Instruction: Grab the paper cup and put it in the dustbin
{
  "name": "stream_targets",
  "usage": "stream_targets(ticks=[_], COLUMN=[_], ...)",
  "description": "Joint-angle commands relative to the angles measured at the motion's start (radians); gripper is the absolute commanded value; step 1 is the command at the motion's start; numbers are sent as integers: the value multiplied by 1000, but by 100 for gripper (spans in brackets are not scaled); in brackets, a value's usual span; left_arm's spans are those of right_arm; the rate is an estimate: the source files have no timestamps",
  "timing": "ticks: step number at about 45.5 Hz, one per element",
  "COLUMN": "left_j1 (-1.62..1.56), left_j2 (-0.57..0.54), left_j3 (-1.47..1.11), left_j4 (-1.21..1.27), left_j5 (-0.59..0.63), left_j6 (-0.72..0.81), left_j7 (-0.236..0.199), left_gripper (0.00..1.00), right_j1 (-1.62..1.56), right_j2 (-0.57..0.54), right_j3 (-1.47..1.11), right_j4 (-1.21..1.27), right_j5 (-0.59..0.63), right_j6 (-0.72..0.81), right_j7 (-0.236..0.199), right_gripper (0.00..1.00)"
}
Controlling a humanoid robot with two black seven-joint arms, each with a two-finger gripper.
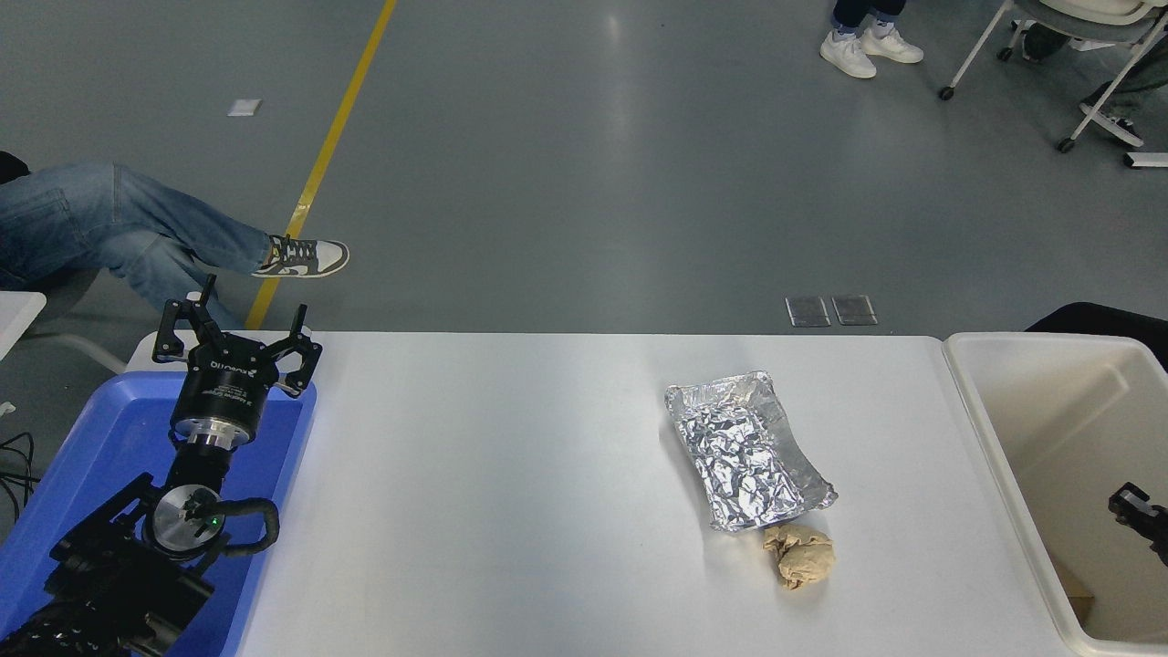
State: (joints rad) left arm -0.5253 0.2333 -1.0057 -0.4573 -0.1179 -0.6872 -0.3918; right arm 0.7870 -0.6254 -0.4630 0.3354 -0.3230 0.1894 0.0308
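The paper cup is out of view in the head view. The dustbin (pixel 1077 411), a deep cream-white bin with a thick rim, stands at the table's right end. A small black part of my right gripper (pixel 1139 513) shows at the picture's right edge, over the inside of the dustbin; nothing shows in it. My left gripper (pixel 237 339) is open and empty, parked at the lower left over the blue tray (pixel 109 429).
A silver foil tray (pixel 746 449) lies right of the table's middle, with a crumpled tan paper ball (pixel 801 557) touching its near corner. A brown scrap (pixel 1079 593) lies in the bin's bottom. A person's legs (pixel 137 233) are at the far left.
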Motion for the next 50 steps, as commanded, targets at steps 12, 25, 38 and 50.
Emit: stream_targets(ticks=[12, 25, 38, 50], left_j1=[-1, -1, 1, 1], left_j2=[0, 0, 0, 0], left_j3=[1, 1, 1, 1], left_j4=[0, 0, 0, 0], left_j5=[3, 1, 1, 1], left_j6=[-5, -5, -3, -2], left_j7=[4, 4, 2, 2], left_gripper=[100, 100, 100, 100], right_j1=[1075, 1377, 1423, 1453], right_j2=[-117, 179, 317, 334], right_j3=[-646, -596, -531, -560], right_j4=[879, 1022, 1015, 1016], right_j5=[-183, 24, 151, 151], right_j6=[132, 596, 596, 596], right_j7=[5, 6, -5, -5], right_gripper=[100, 100, 100, 100])
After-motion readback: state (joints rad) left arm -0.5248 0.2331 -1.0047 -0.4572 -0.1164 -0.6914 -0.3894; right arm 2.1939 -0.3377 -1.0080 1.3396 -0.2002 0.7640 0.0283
